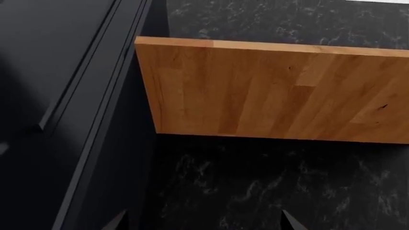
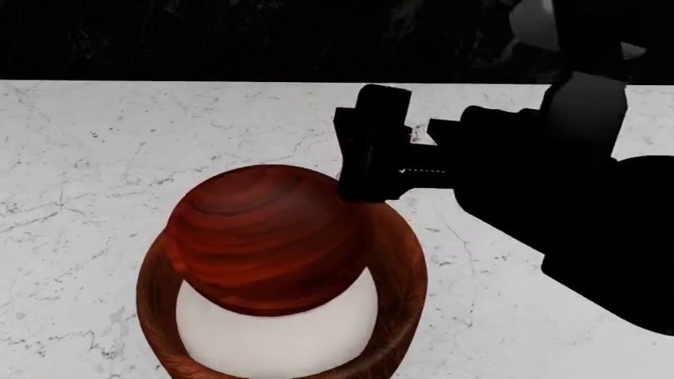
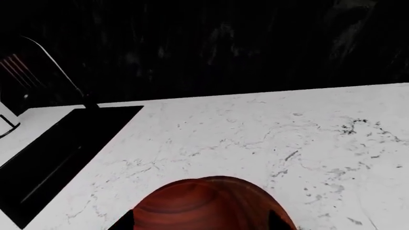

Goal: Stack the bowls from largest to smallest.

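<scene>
In the head view, the three bowls sat nested on the white marble counter [image 2: 95, 158], low in the frame around six o'clock. The large brown wooden bowl [image 2: 406, 272] formed the outer ring, its rim showing at three and nine o'clock. Inside it lay the cream-white bowl [image 2: 279, 339], visible toward six o'clock. The small reddish banded-grain bowl [image 2: 263, 241] rested on top, tilted toward twelve o'clock and showing its rounded surface; whether it was upside down could not be told.

The right gripper [image 2: 364, 170] reached in from three o'clock and met the small bowl's edge at about two o'clock. Its fingertips stood open at that rim, though the exact contact was hidden by the black body of the gripper. In the right wrist view, the small reddish bowl [image 3: 211, 203] filled the lower middle between two dark fingertips [image 3: 121, 221], with the marble counter beyond and a black recessed panel [image 3: 57, 158] set into it at the side.

The left gripper [image 1: 203, 221] showed only in its wrist view, where two dark fingertips stood well apart, holding nothing, in front of a dark speckled wall [image 1: 255, 187]. A wooden board [image 1: 275, 91] and a dark cabinet front [image 1: 64, 96] lay beyond.
</scene>
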